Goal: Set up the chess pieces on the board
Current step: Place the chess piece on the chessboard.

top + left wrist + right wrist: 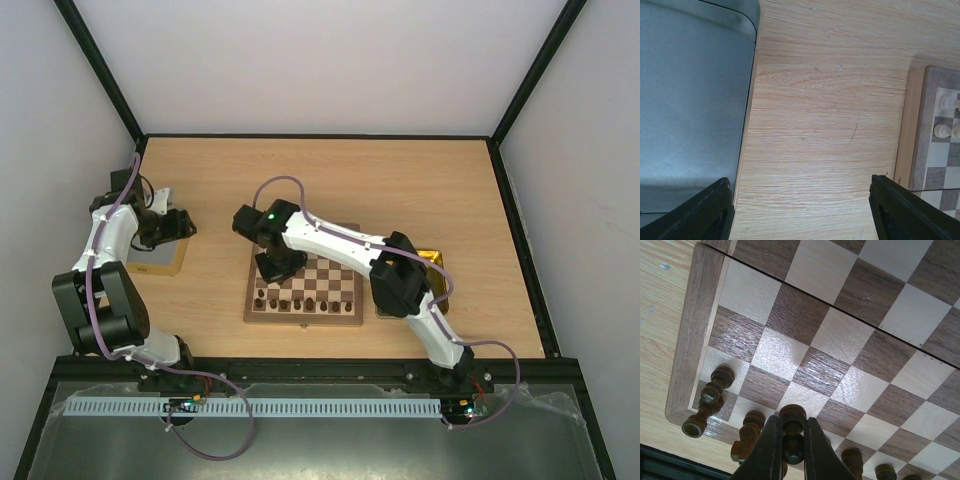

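While the right gripper is clenched on a small dark brown turned wooden chessman, the job in hand looks to be seating that piece cleanly on its square. The square wooden chequered chessboard lies toward the bench's near edge, about midway along it. The claw is over the board's left side, close to other dark brown chessmen in the rows along the board's near edge. Those neighbours stand just beside the held piece. It would be best to lower it straight, keep it upright, centre it on a free square, and part the fingers only slightly so that neither brushes a neighbour. Whether its base already touches the board cannot be told.

The left gripper is released, fingers spread wide. It sits above bare wood toward the bench's left edge, between a grey metal tray and the board's border, where pale cream chessmen show.
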Motion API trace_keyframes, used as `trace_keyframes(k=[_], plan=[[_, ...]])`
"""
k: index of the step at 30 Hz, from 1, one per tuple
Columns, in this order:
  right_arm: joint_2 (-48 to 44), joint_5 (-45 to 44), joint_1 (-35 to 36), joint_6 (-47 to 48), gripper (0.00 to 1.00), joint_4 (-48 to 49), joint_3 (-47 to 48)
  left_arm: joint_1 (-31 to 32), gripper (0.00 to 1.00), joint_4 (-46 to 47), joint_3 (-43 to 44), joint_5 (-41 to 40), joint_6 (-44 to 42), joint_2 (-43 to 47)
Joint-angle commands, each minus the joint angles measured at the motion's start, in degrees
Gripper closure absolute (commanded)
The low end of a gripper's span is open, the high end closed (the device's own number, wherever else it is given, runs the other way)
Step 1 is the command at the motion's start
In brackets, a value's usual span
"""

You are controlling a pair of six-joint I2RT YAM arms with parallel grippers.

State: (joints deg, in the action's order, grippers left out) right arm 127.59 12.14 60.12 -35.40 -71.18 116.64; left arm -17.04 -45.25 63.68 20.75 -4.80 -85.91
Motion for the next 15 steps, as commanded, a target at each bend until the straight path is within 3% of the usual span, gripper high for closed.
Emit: trace_keyframes(k=[1, 15], plan=[[1.8, -0.1, 0.9, -0.7, 0.97, -1.4, 1.8, 0.1, 0.26, 0.3, -0.8, 0.2, 0.5, 1.9], [4.8, 1.2, 1.6, -0.7, 0.94, -0.9, 4.2, 0.1, 0.25, 0.4, -1.0, 0.4, 0.5, 2.4]])
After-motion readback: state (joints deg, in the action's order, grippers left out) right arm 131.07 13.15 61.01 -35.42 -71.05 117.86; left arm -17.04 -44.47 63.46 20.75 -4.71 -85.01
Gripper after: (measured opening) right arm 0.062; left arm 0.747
